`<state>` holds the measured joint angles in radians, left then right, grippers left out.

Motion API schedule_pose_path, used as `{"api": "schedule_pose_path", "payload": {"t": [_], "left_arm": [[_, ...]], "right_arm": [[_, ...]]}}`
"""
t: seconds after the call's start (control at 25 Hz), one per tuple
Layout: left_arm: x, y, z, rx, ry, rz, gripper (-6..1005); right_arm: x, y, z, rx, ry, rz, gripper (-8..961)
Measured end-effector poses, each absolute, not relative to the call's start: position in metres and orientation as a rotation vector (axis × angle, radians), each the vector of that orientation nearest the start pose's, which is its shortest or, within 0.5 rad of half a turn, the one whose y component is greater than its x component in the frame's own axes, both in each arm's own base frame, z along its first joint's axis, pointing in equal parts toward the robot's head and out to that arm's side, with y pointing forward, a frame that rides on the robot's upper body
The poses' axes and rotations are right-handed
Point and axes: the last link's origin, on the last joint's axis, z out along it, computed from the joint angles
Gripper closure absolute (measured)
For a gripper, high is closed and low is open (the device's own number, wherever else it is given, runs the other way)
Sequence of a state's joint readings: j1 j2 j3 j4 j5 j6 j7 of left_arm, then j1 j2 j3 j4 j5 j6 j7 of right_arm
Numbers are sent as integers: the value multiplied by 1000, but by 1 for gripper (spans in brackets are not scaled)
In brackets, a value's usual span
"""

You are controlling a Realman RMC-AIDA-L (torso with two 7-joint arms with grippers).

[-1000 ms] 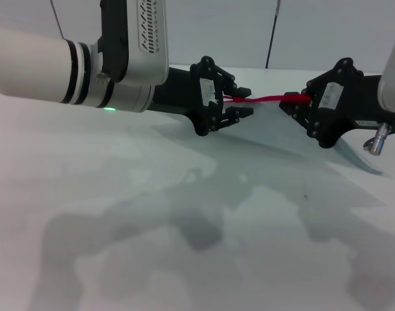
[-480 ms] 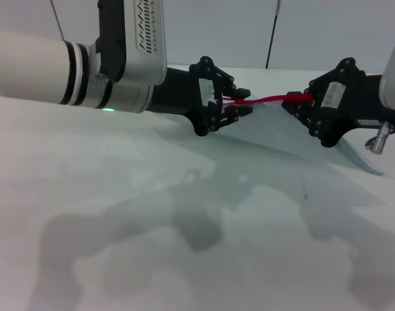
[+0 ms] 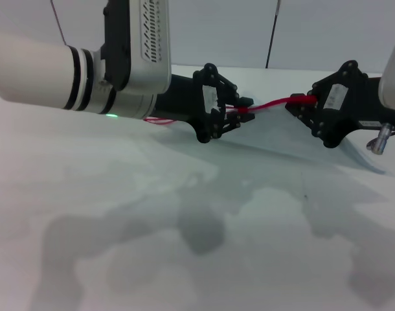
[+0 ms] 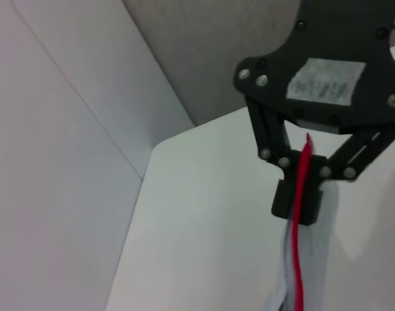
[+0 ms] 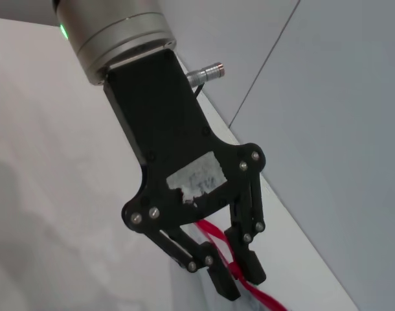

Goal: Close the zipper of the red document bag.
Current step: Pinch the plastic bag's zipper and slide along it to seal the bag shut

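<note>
The zipper [image 3: 270, 103] stretches taut between the left gripper [image 3: 244, 107] and the right gripper [image 3: 301, 102], the right one clamped on it, the left one part open around it.

Both arms were chunky white tubes with black ring bands, and the left one had a vented grey panel plus a tiny green light. The left gripper [image 3: 244, 107] and right gripper [image 3: 300, 102] were black linkage frames, silver screws everywhere, each wearing a scuffed white sticker.
</note>
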<state>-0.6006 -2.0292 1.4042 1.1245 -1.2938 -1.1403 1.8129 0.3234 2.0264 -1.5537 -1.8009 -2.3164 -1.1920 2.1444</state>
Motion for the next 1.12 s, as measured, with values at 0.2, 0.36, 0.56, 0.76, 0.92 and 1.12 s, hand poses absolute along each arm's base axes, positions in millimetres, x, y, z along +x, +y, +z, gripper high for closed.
{"api": "schedule_pose_path", "payload": {"t": [0.2,0.36,0.56,0.76,0.92,1.12], "left_arm": [[-130,387,-17,-2711,439,-242,825],[-132,387,-16,-2704,434,-238,840],[-133,387,-16,-2703,434,-236,895],[-134,387,-16,-2691,454,-233,915],[-135,388,-15,-2682,450,-232,915],[-139,389,-14,-2665,433,-218,916]], "right_arm": [[114,332,31,-2565,9,-4,903],[114,333,31,-2564,7,-4,902],[114,333,33,-2560,9,-2,900],[114,334,33,-2558,10,-2,898],[114,334,34,-2557,11,-2,897],[115,335,37,-2545,19,-1,896]]}}
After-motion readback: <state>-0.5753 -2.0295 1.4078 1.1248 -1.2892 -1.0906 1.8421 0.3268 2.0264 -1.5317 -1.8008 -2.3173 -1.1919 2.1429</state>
